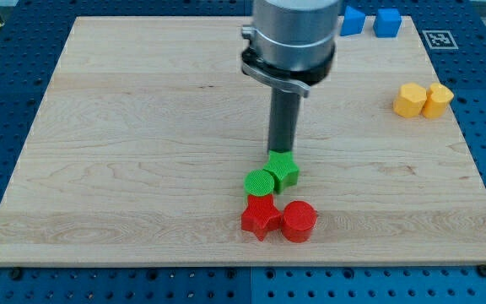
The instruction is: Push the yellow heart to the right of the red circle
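1. Surrounding the wooden counter [142, 127] on all sides, a blue perforated base is being shown; a small printed marker [439, 39] is lying at the counter's top right corner.
2. No hand is fitted, so no open or closed state is being reported; the arm is ending in a dark rod, and my tip [281, 153] is resting just above the green star [283, 170], touching or nearly so.
3. A cluster is being formed below the tip: green circle [259, 182] beside the green star, red star [260, 217] and red circle [299, 221] beneath them, each pair touching or nearly so.
4. Two yellow blocks are being kept together near the view's right edge; the yellow heart [437, 100] is judged to be the right-hand one, with the yellow hexagon [410, 100] against it, though shapes are small.
5. Two blue blocks [369, 22] are sitting at the view's top.
6. Governing relation: the heart is lying well apart, up and to the right of the tip, and also up and right of the red circle; a push down and leftward is being called for.
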